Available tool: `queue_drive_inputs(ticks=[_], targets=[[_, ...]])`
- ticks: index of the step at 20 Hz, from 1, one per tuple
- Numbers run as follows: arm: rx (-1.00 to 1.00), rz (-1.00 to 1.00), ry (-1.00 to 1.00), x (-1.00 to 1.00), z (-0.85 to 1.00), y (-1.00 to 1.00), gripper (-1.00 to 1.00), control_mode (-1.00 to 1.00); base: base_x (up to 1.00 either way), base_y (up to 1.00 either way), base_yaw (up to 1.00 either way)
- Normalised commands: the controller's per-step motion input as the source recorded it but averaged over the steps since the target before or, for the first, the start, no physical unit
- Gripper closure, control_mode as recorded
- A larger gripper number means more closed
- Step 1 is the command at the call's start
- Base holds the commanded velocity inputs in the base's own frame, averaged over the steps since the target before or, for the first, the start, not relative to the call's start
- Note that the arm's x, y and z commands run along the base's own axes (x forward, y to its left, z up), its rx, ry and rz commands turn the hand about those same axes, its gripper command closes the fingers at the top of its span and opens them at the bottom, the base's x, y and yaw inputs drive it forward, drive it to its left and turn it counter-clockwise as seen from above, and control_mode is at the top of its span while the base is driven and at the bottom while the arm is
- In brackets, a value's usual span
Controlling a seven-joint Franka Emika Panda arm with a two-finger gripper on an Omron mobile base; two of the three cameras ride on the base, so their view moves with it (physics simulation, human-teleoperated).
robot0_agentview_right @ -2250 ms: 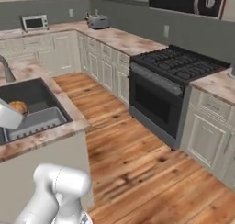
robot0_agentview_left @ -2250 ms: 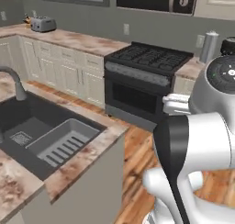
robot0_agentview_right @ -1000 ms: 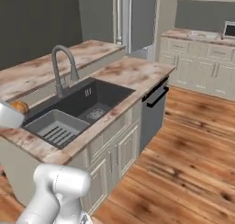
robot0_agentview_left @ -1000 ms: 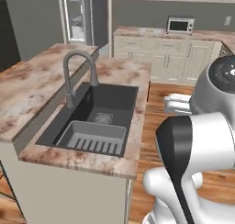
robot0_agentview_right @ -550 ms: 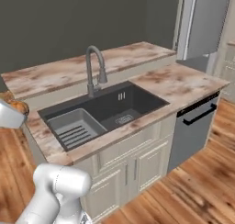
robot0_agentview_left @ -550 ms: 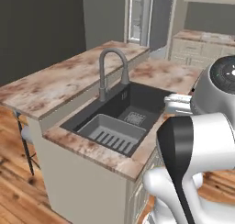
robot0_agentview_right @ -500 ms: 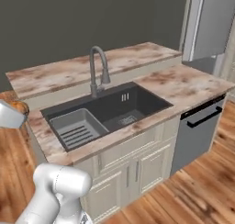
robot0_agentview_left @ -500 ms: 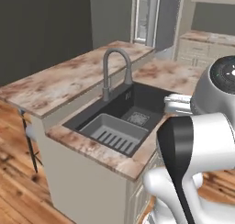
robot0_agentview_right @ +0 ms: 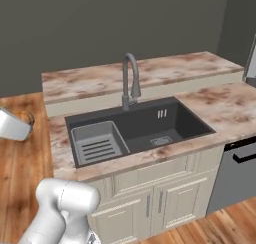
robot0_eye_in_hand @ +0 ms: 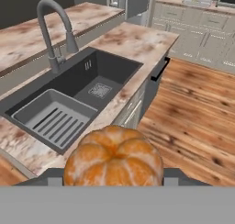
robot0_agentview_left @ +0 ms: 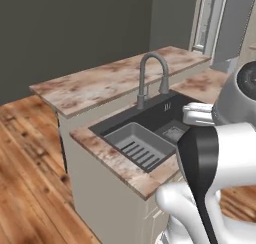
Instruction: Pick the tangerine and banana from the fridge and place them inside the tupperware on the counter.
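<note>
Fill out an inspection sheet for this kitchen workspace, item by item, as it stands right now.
Surface: marbled island top with a raised ledge behind the sink.
Job's things: tangerine held in front of the hand camera, between the fingertips; tupperware on the far counter; banana, nothing seen.
Clutter: dark sink holding a grey slotted rack; curved faucet upright behind it.
Grippers: pincer shut on the tangerine.
Cables: nothing seen.
Surroundings: wood floor, cream cabinets, dark grey wall.
</note>
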Motion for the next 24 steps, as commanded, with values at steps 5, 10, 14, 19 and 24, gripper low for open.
queue_drive_inputs(ticks=[5,10,14,19,24], targets=[[0.00,0.00,0.00,0.00,0.00,0.00,1.00,1.00,0.47,-0.94,0.00],[0.00,0.00,0.00,0.00,0.00,0.00,1.00,1.00,0.32,-0.97,-0.04],[0.00,0.00,0.00,0.00,0.00,0.00,1.00,1.00,-0.48,-0.83,-0.12],[0.00,0.00,0.00,0.00,0.00,0.00,1.00,1.00,-0.54,-0.69,-0.19],[0.00,0.00,0.00,0.00,0.00,0.00,1.00,1.00,0.41,-0.80,-0.19]])
